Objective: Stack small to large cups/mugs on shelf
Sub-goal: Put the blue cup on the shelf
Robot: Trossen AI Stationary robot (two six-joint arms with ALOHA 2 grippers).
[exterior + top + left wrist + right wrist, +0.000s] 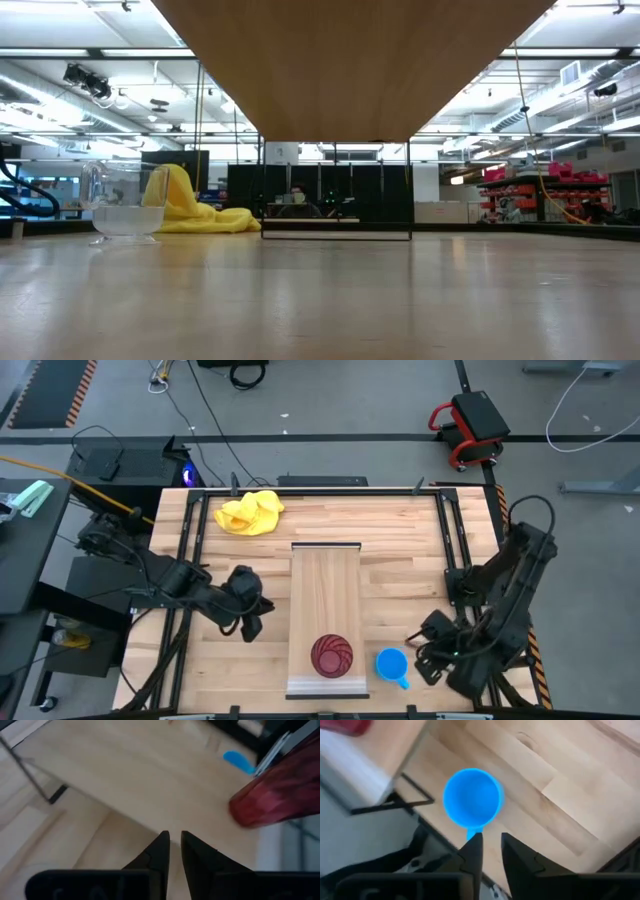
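Seen from above, your shelf point(325, 585) is a pale wooden board lying lengthwise across the middle of the slatted table point(400, 540). The dark red tumbler point(332, 655) stands upright on the shelf's near end. The bright blue mug point(391, 663) sits on the table just beside the shelf, on the right arm's side, with its handle pointing toward the table's near edge. The small clear glass cup point(124, 205) shows only in the low view, standing upright on the table in front of the crumpled yellow cloth point(249, 512), which lies near the far edge.

Your left gripper point(250, 622) hovers over the table just left of the shelf. In its wrist view the fingers point(159, 852) are nearly pressed together with a narrow gap, pinching nothing.

Your right gripper point(418, 643) hovers well above the table beside the blue mug. In its wrist view the gripper point(489, 840) has its fingers close together with a slim gap, tips just at the mug's handle, and they hold nothing.
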